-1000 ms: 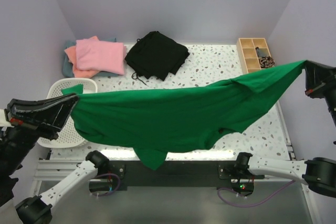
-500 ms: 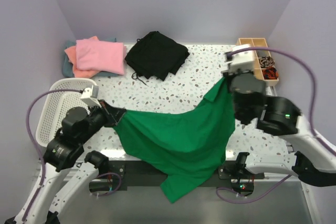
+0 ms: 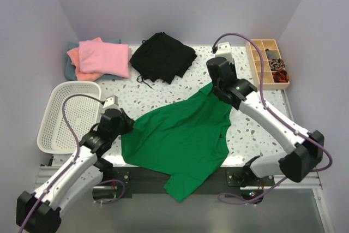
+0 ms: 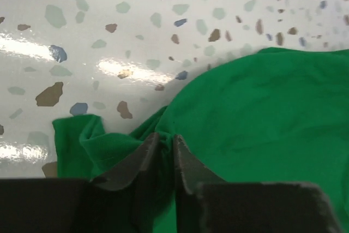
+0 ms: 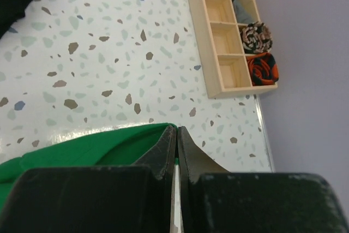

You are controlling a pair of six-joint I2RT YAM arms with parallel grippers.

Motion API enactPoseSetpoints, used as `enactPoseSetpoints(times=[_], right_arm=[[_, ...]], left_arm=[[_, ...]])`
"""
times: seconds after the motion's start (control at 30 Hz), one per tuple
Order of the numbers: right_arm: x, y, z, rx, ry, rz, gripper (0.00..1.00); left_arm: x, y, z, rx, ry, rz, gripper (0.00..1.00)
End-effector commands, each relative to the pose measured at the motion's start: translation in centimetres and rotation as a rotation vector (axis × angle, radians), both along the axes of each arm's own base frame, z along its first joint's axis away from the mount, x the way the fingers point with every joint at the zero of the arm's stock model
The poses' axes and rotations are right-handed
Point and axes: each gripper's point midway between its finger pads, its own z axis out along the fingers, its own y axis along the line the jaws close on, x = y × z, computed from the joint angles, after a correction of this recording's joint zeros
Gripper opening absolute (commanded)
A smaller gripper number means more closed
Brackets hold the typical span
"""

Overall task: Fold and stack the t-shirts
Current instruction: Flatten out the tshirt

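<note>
The green t-shirt (image 3: 180, 135) lies spread on the speckled tabletop (image 3: 163, 94), in the front middle part. One end of it hangs over the near edge, between the two arm bases. The left arm (image 3: 82, 156) reaches to the left corner of this shirt, and the left jaws are clenched on it. In the left wrist view a bunched fold of the green cloth (image 4: 262, 113) is pressed between the two dark fingers (image 4: 133, 159), low over the tabletop. The right arm (image 3: 267, 115) bends over the far right corner of the shirt. The right jaws are pressed almost fully together there. In the right wrist view the green hem (image 5: 109, 148) runs into the narrow slit between them, so they seem to grasp the cloth, though the contact itself is hard to see. At the far left corner a pink t-shirt (image 3: 103, 58) lies folded on top of an orange one (image 3: 73, 55) and a grey-teal one (image 3: 68, 69). A black garment (image 3: 162, 55) lies crumpled just beside this pile. A white basket (image 3: 54, 129) stands at the left edge, near the left arm. A wooden box (image 3: 256, 53) with compartments is at the far right corner.
</note>
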Motion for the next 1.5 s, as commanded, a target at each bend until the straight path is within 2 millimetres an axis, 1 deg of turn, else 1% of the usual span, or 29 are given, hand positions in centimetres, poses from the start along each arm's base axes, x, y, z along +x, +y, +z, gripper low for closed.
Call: enactPoseSetpoints(times=[0.0, 0.03, 0.1, 0.13, 0.17, 0.2, 0.27, 0.3, 0.37, 0.4, 0.43, 0.5, 0.53, 0.57, 0.63, 0.7, 0.8, 0.93, 1.03, 1.1, 1.17, 1.23, 1.27, 1.3, 1.33, 1.37, 1.4, 1.43, 1.47], right_arm=[[5.3, 0.5, -1.9, 0.121, -0.018, -0.025, 0.00], [6.5, 0.5, -3.9, 0.106, 0.023, -0.043, 0.00], [8.4, -0.2, -4.9, 0.110, 0.041, -0.075, 0.00], [9.1, -0.2, -6.7, 0.086, 0.087, -0.086, 0.00], [9.7, -0.4, -6.4, 0.092, 0.083, -0.098, 0.00], [10.0, -0.3, -6.8, 0.092, 0.091, -0.099, 0.00], [10.6, -0.4, -7.4, 0.095, 0.101, -0.096, 0.00], [10.5, -0.6, -7.6, 0.087, 0.117, -0.099, 0.00], [10.3, -0.6, -7.5, 0.105, 0.138, -0.089, 0.00], [9.5, -0.8, -7.8, 0.113, 0.168, -0.098, 0.00], [9.2, -0.6, -8.0, 0.133, 0.177, -0.084, 0.00], [7.6, -0.8, -8.1, 0.171, 0.181, -0.072, 0.00], [6.6, -0.9, -9.1, 0.176, 0.207, -0.066, 0.00], [6.0, -1.1, -8.4, 0.196, 0.190, -0.063, 0.00], [4.8, -1.4, -9.0, 0.201, 0.218, -0.054, 0.00], [4.0, -1.4, -8.9, 0.212, 0.235, -0.047, 0.00], [3.2, -1.1, -9.1, 0.240, 0.247, -0.026, 0.00], [1.9, -1.5, -10.4, 0.238, 0.276, -0.025, 0.00], [1.4, -2.6, -11.5, 0.196, 0.288, -0.068, 0.00], [2.0, -3.1, -11.9, 0.161, 0.275, -0.090, 0.00], [2.9, -3.7, -13.0, 0.124, 0.298, -0.115, 0.00], [4.8, -3.9, -12.4, 0.130, 0.274, -0.122, 0.00], [5.5, -3.8, -12.9, 0.135, 0.286, -0.130, 0.00], [6.4, -3.6, -12.8, 0.155, 0.273, -0.125, 0.00], [7.7, -3.6, -11.7, 0.186, 0.245, -0.122, 0.00], [8.6, -3.1, -12.6, 0.198, 0.265, -0.119, 0.00], [9.5, -3.0, -12.4, 0.205, 0.249, -0.118, 0.00], [10.9, -2.7, -10.9, 0.214, 0.214, -0.114, 0.00], [11.6, -2.6, -11.0, 0.198, 0.218, -0.121, 0.00]], left_arm=[[2.9, 0.8, -2.1, 0.037, -0.016, 0.106, 0.26], [2.8, 0.8, -3.6, 0.060, 0.035, 0.110, 0.28], [2.8, 0.8, -4.7, 0.078, 0.081, 0.108, 0.33], [2.7, 0.6, -5.4, 0.086, 0.116, 0.101, 0.38], [2.7, 0.4, -5.6, 0.089, 0.128, 0.094, 0.43], [2.4, 0.5, -5.9, 0.098, 0.155, 0.093, 0.56], [2.7, 0.5, -5.2, 0.104, 0.154, 0.100, 0.68], [3.0, 0.7, -4.3, 0.111, 0.146, 0.110, 0.76], [4.0, 1.1, -1.8, 0.118, 0.079, 0.135, 0.86], [5.0, 1.0, 0.4, 0.123, 0.025, 0.134, 0.91], [5.6, 1.2, 1.8, 0.128, -0.015, 0.143, 1.00], [7.3, 0.9, 4.5, 0.150, -0.076, 0.134, 1.00], [8.0, 0.8, 5.0, 0.161, -0.091, 0.134, 1.00], [8.7, 0.7, 5.4, 0.171, -0.104, 0.132, 1.00], [10.6, -0.3, 5.2, 0.202, -0.112, 0.095, 1.00], [12.3, -1.6, 3.9, 0.240, -0.080, 0.037, 1.00], [13.6, -4.0, 1.4, 0.243, -0.019, -0.081, 1.00], [13.5, -6.5, -1.7, 0.199, 0.046, -0.205, 1.00], [13.1, -7.4, -3.9, 0.185, 0.096, -0.264, 1.00], [12.8, -7.7, -5.5, 0.188, 0.135, -0.294, 1.00], [12.6, -8.0, -6.3, 0.182, 0.152, -0.310, 1.00], [12.0, -8.5, -7.5, 0.162, 0.183, -0.342, 0.99], [11.9, -8.6, -7.8, 0.161, 0.190, -0.348, 0.98], [11.7, -8.6, -8.4, 0.164, 0.205, -0.352, 0.98], [11.5, -8.5, -8.6, 0.166, 0.212, -0.352, 0.97], [11.5, -8.4, -8.8, 0.169, 0.218, -0.352, 0.96], [11.3, -8.4, -9.2, 0.171, 0.227, -0.353, 0.96], [11.4, -8.4, -9.1, 0.170, 0.226, -0.353, 0.94], [11.4, -8.4, -9.2, 0.171, 0.227, -0.352, 0.93]])
